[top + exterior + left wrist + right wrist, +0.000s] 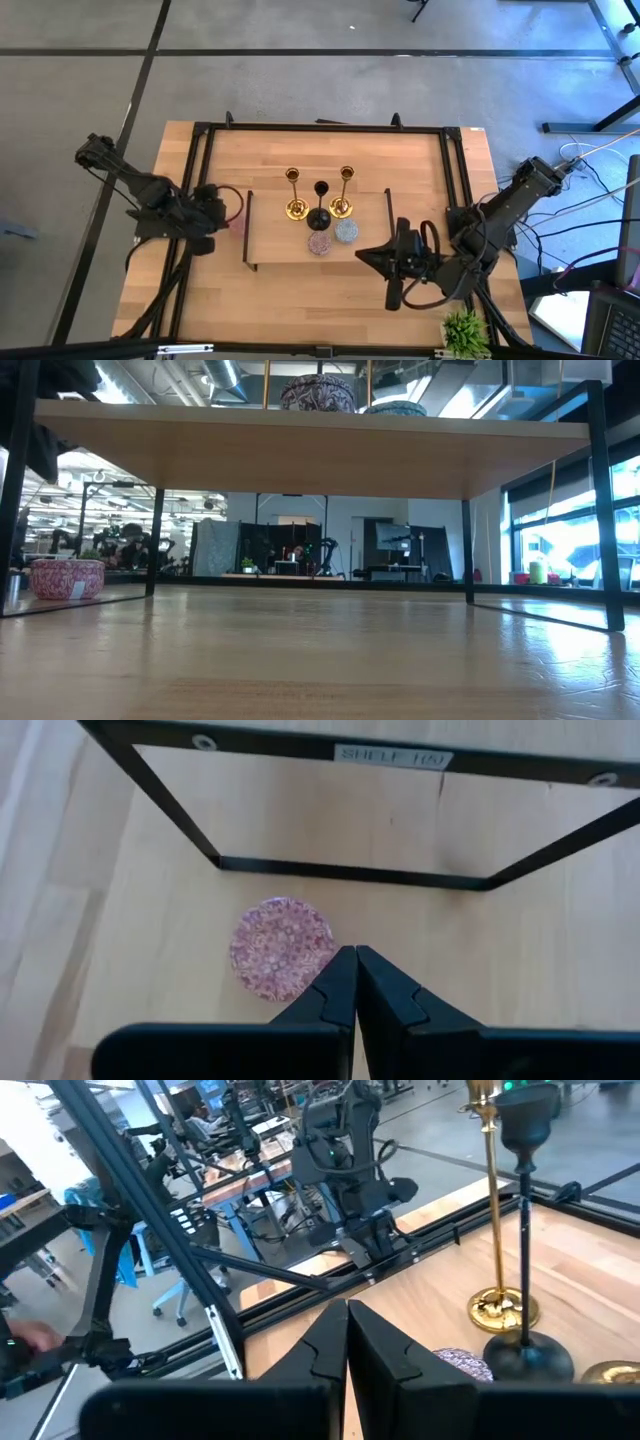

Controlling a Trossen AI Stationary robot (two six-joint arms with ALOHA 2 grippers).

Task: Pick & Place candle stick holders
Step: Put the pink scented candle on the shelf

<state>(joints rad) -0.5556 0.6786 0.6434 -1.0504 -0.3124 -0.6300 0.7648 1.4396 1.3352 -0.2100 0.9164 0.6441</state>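
Note:
Two gold candle stick holders (pixel 293 195) (pixel 344 193) and a black one (pixel 320 206) stand on their round feet on the wooden board (pixel 280 240). A mauve round (pixel 319 242) and a pale blue round (pixel 346 231) sit in front of them. The pink round (pixel 281 946) rests on the table beside the board's left end rail, also in the low view (pixel 67 577). My left gripper (pixel 355 958) is shut and hangs just above and beside it. My right gripper (pixel 347 1312) is shut, held above the board's right part (pixel 362 255), pointing left past the front of the holders.
The board stands on black end rails (pixel 350 875) with open room under it (pixel 300 560). A black frame (pixel 205 140) runs around the tabletop. A small green plant (pixel 466 330) stands at the near right corner. Bare tabletop lies near the front edge.

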